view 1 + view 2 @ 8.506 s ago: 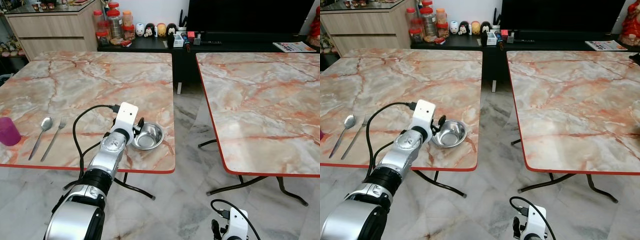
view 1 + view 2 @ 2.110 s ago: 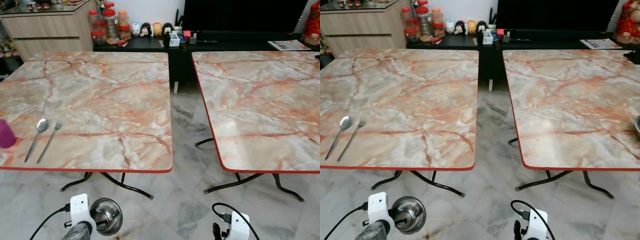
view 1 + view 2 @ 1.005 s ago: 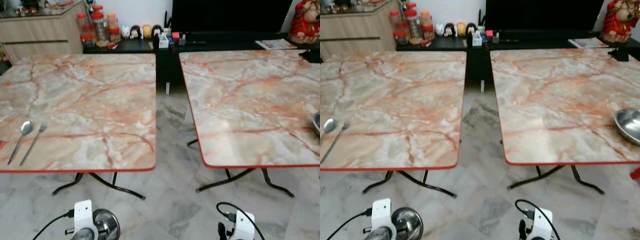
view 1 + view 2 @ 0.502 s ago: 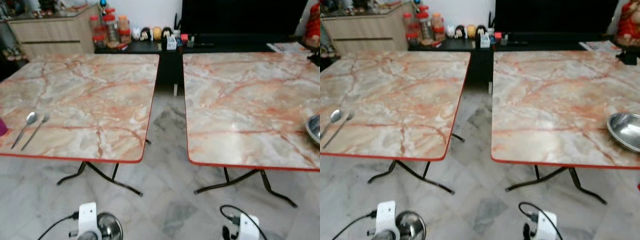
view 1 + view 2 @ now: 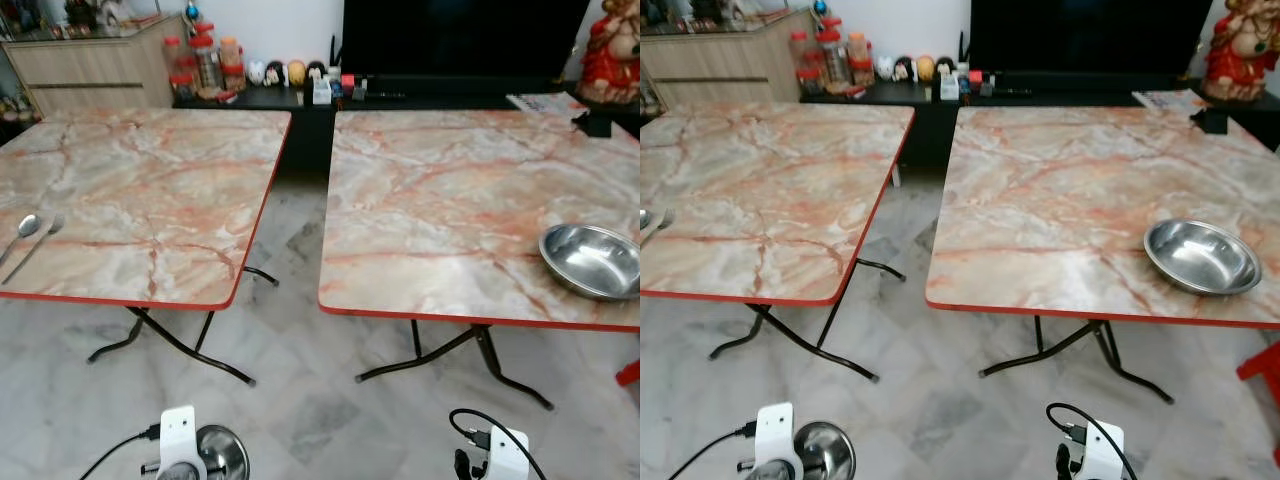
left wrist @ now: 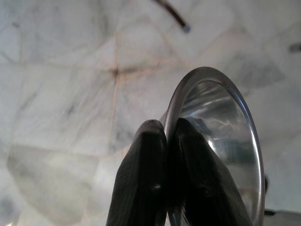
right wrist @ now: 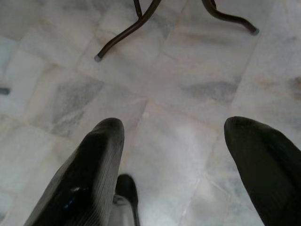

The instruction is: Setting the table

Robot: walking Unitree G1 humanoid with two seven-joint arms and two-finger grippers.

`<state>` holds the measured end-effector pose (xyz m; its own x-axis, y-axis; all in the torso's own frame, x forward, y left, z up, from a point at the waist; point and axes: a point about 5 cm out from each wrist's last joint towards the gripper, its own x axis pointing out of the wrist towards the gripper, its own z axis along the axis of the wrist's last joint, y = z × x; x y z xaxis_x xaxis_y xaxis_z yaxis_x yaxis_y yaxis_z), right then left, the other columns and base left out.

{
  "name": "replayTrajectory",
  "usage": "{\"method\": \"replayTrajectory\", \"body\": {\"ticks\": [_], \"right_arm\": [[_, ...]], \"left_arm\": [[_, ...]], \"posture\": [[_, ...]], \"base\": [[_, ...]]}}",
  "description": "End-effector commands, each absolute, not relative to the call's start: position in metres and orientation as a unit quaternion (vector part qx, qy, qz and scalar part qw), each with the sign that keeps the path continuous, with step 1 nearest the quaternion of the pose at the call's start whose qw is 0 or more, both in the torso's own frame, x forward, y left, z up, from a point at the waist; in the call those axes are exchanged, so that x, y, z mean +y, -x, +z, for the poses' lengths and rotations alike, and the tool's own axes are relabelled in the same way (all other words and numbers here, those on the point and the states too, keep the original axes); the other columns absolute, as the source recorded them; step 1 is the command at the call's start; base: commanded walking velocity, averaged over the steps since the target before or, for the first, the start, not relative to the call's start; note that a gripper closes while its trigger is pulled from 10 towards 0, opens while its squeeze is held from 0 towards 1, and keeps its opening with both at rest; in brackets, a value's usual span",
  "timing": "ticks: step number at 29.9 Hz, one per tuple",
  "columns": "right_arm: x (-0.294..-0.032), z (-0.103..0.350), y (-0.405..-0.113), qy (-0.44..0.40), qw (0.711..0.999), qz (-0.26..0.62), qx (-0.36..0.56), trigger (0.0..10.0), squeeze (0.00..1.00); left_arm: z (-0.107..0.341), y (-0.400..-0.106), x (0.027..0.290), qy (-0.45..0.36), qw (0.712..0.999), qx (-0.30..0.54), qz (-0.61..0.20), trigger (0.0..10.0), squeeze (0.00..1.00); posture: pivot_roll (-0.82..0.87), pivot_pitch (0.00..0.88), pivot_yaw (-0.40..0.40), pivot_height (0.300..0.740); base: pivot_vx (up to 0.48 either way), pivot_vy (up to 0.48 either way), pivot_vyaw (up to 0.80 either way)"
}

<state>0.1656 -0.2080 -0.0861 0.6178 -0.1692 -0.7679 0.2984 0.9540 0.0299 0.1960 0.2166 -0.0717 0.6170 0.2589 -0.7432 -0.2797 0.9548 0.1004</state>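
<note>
Carried off the left marble counter [image 5: 150, 190], a small round steel bowl [image 6: 221, 141] hangs pinched in the left hand [image 6: 164, 179] at lower left, unplaced, while the right hand [image 7: 188, 155] stays spread and a wide steel bowl [image 5: 590, 260] sits on the right marble counter [image 5: 440, 200].

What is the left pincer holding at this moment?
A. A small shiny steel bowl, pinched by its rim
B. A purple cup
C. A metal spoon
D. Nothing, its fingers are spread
A. The left wrist view shows the left pincer with its two black fingers closed on the rim of a small shiny steel bowl, held low over the marble floor.
</note>
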Motion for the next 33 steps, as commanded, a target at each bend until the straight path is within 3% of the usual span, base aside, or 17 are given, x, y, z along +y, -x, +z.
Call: {"method": "replayTrajectory", "body": {"ticks": [1,33], "right_arm": [[-0.2109,-0.0855,-0.1657,-0.081,0.896,-0.137,0.414,10.0,0.00],[-0.2110,-0.0853,-0.1659,-0.086,0.895,-0.147,0.411,10.0,0.00]], "left_arm": [[-0.0700,-0.1997,0.2157,0.017,0.900,0.408,0.151,10.0,0.00],[-0.0672,-0.2040,0.2178,0.010,0.904,0.402,0.146,10.0,0.00]], "posture": [[-0.05,0.000,-0.015,0.740],[-0.06,0.000,0.000,0.740]], "base": [[0.000,-0.315,0.00],[0.000,-0.311,0.00]]}}
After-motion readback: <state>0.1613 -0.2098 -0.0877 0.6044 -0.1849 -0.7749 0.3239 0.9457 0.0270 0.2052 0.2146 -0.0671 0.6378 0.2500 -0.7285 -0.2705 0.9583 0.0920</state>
